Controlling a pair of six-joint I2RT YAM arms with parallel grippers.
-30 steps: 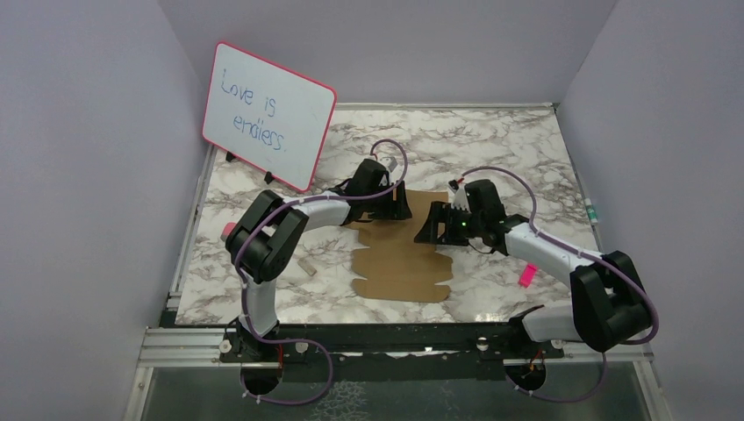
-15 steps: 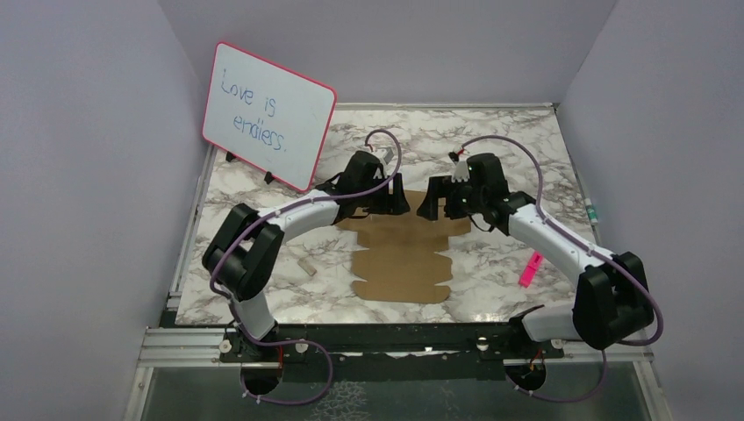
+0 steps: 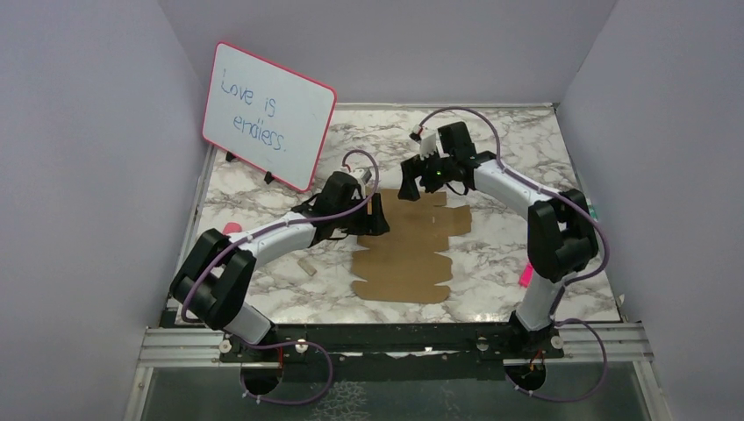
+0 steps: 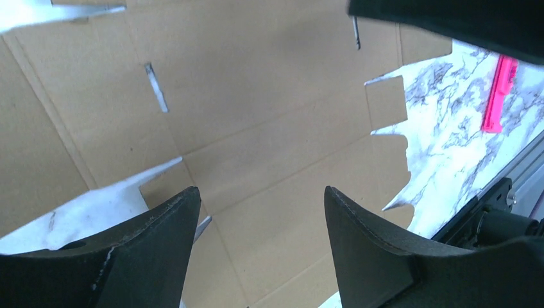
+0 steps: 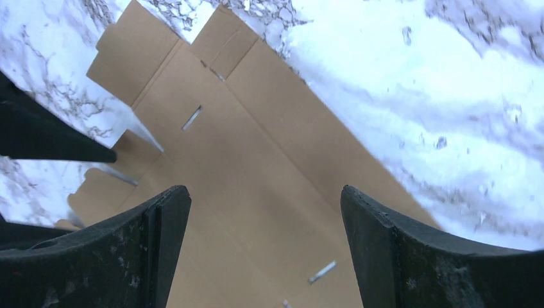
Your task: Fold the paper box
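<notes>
Top external: left gripper [image 3: 377, 216] and right gripper [image 3: 411, 182], both agape, empty, over flat paper box [image 3: 412, 254]; whiteboard [image 3: 268, 114] behind.

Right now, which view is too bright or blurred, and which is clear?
Right wrist view: the marble table is washed out almost to white, but the cardboard sheet stays clear. Left wrist view: creases sharp, dark fingers lack detail. Top view: even light, whiteboard writing readable.

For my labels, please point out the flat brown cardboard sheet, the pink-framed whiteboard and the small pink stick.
Flat brown cardboard sheet [image 3: 408, 263]: top view, its middle panel.
Pink-framed whiteboard [image 3: 268, 118]: top view, its white face.
Small pink stick [image 3: 526, 276]: top view, its middle.
</notes>
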